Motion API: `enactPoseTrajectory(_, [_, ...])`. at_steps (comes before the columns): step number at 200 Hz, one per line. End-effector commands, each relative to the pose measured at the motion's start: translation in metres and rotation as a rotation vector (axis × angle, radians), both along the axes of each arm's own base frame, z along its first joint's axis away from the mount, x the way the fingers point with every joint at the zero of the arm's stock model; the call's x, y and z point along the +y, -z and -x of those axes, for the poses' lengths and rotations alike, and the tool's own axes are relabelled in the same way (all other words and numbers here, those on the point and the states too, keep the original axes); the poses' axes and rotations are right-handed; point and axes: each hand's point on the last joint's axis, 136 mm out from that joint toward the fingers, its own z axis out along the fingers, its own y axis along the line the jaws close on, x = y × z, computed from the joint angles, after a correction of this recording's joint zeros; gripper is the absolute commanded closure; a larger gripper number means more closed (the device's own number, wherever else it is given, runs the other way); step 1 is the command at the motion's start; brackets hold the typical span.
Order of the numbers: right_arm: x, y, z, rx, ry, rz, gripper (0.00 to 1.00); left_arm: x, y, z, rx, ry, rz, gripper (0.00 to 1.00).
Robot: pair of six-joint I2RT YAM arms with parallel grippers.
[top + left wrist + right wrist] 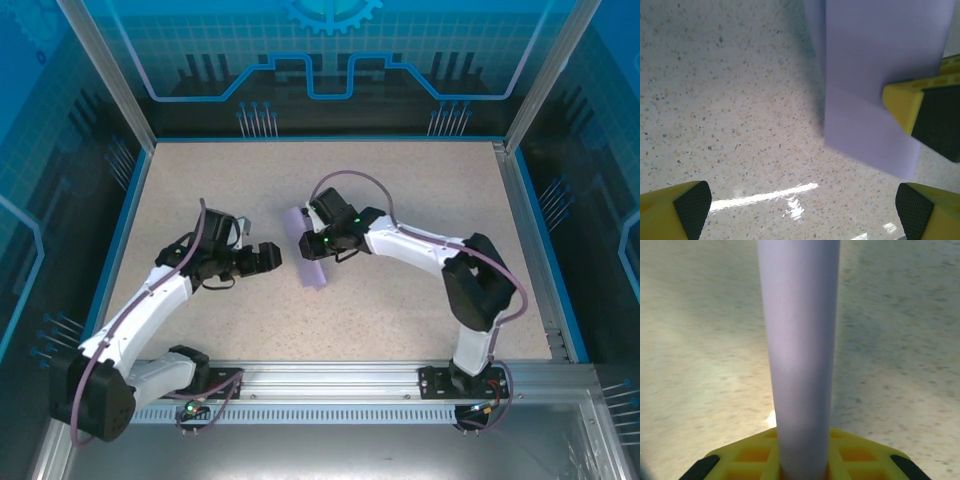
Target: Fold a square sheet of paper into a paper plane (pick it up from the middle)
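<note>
The square sheet of paper (312, 266) is lavender and bowed into a narrow curved strip standing off the table. My right gripper (320, 240) is shut on its middle. In the right wrist view the sheet (800, 340) rises as a rounded column from between the yellow fingers (740, 460) of that gripper (802, 467). My left gripper (272, 258) stands open just left of the sheet, apart from it. In the left wrist view its fingertips (685, 210) sit wide apart over bare table. The sheet (875, 75) hangs ahead with a right-gripper finger (920, 110) on its edge.
The speckled beige table (400, 180) is bounded by blue rails and a metal frame (340, 375) at the near edge. Both arms reach toward the middle, and the right arm's elbow (480, 285) stands high on the right.
</note>
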Motion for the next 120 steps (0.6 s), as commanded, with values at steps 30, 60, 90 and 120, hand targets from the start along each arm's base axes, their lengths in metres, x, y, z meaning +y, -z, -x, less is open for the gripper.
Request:
enactPoseTrajectory(30, [-0.003,-0.023,0.001,0.147,0.019,-0.44,0.79,-0.028,-0.033,-0.005,0.002,0.058,0.174,0.01])
enactPoseTrajectory(60, [-0.027,0.008,0.005,0.204,0.066,-0.452,0.79,-0.054,-0.023,-0.015,0.033,0.113,0.215,0.01])
enactPoseTrajectory(90, [-0.048,0.03,0.012,0.234,0.095,-0.418,0.77,-0.089,-0.003,-0.024,0.084,0.184,0.204,0.02])
enactPoseTrajectory(120, [-0.065,0.054,0.019,0.263,0.109,-0.367,0.76,-0.114,0.015,-0.034,0.116,0.215,0.197,0.05])
